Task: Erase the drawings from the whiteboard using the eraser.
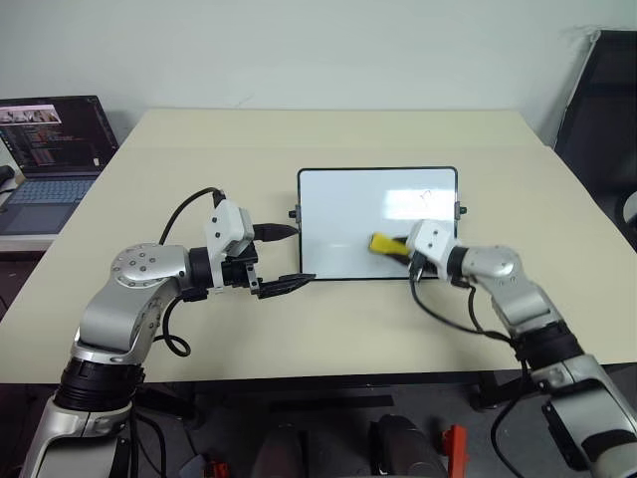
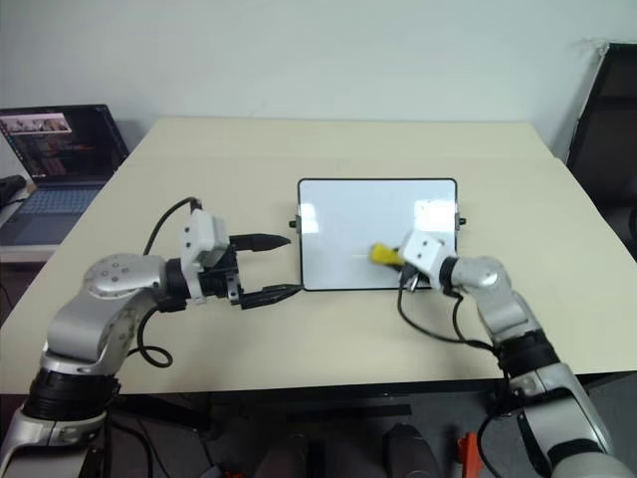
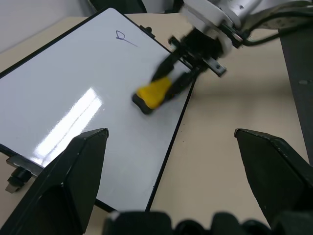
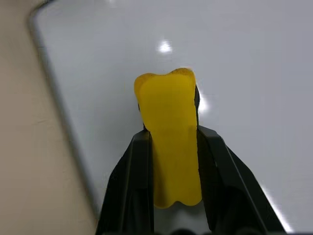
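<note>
Beige table [image 1: 328,329] bears whiteboard [image 1: 338,214].

Right gripper [image 3: 168,81] is motion-smeared in the left wrist view; finger outlines not clean there. Eraser [image 4: 169,147]: the near end runs in between the black fingers [image 4: 128,186], dark underside mostly hidden under the yellow top. Whiteboard [image 3: 63,93] is cut by the frame edge in both wrist views; near corner sits behind the left gripper's finger [image 3: 73,181]. Drawings [image 3: 123,38]: one small blue mark, thin, shaped like a handwritten letter; glare hides it in the head views. Laptop [image 1: 50,149] is cropped at the left edge. Black chair [image 1: 605,110] is cropped at the right edge.
</note>
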